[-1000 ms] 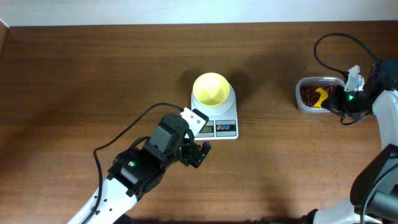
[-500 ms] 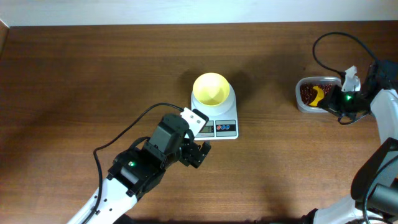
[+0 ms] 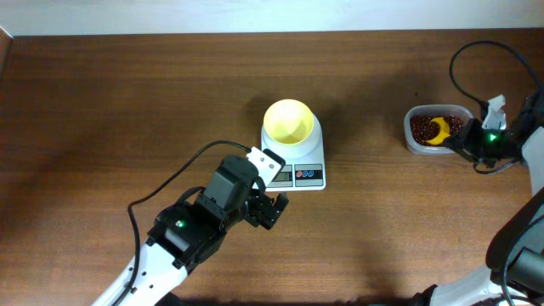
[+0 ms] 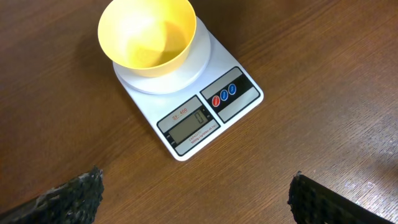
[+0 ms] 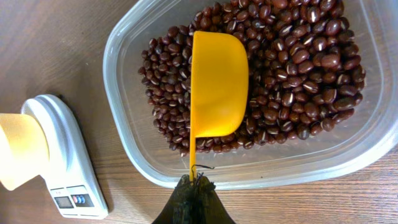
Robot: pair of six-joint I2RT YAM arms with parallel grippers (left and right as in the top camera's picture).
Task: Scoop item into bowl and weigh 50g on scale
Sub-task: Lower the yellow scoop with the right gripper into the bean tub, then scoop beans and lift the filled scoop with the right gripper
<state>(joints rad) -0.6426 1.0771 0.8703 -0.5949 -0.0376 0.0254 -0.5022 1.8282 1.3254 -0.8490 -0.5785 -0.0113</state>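
Observation:
The item, small dark red-brown beans [image 5: 292, 68], fills a clear tub [image 3: 410, 143] at the right. My right gripper [image 5: 194, 183] is shut on the thin handle of a yellow scoop [image 5: 217, 84]. The scoop's cup sits turned on its side among the beans [image 3: 421, 127]. In the overhead view that gripper [image 3: 470, 144] stands just right of the tub. The pale-yellow bowl [image 3: 287, 121] stands empty on the white scale [image 3: 310, 176] at mid-table. My left gripper [image 3: 267, 204] hovers open just in front of the scale [image 4: 205, 109], and the bowl [image 4: 148, 34] is beyond it.
The tub's wall [image 5: 124, 124] curves between the scoop's handle and the scale [image 5: 68, 162]. Black cables trail from both arms over the brown wooden table [image 3: 127, 102]. A white wall runs along the far edge.
My right gripper has shifted to the right and turned, so the scoop has swung round inside the tub. The left arm, bowl and scale have stayed put.

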